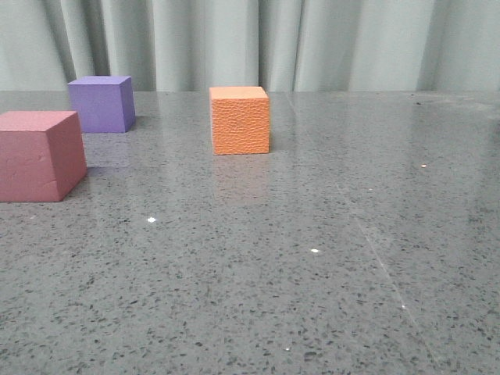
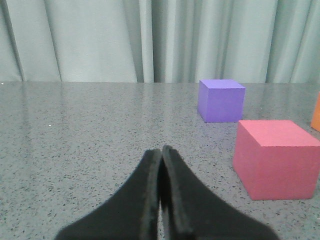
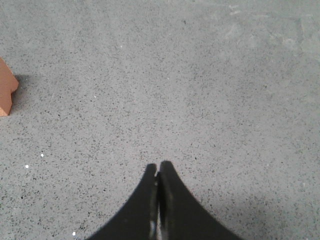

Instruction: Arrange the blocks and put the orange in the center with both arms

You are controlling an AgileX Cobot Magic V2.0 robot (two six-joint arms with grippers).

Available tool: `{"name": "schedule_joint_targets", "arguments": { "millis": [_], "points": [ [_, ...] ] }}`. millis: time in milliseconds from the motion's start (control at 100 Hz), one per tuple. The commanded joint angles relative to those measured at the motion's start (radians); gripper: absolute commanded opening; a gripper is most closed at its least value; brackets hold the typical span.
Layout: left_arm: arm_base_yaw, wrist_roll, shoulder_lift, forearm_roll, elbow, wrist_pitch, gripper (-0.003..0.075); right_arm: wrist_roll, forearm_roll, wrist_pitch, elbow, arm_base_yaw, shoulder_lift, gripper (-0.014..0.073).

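Left gripper is sitting low over the table, fingers pressed together, holding nothing. Right gripper is pointing down at bare tabletop, fingers likewise closed and empty. Neither gripper is showing in the front view.

Pink cube is sitting nearest, at the left edge of the front view; in the left wrist view it's lying ahead of that gripper and off to one side, well apart. Purple cube is standing behind it, farther back. Orange cube is resting mid-table, apart from both; only its corner is peeking into the right wrist view's edge, well clear of the fingertips. Curtain is hanging behind.
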Motion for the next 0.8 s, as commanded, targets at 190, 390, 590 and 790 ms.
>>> {"name": "schedule_joint_targets", "arguments": {
  "millis": [190,390,590,790],
  "points": [
    [0.002,-0.002,-0.034,-0.009,0.055,-0.079,-0.0019,-0.010,-0.007,-0.274,0.223,-0.118,-0.263,-0.0061],
    [0.002,-0.002,-0.034,-0.009,0.055,-0.079,-0.0019,-0.090,0.148,-0.408,0.438,-0.286,-0.482,-0.0061],
    [0.002,-0.002,-0.034,-0.009,0.055,-0.079,-0.0019,-0.347,0.342,-0.580,0.635,-0.354,-0.663,-0.0061],
    [0.002,-0.002,-0.034,-0.009,0.055,-0.079,-0.0019,-0.354,0.348,-0.612,0.765,-0.356,-0.779,-0.0061]
  ]
}}
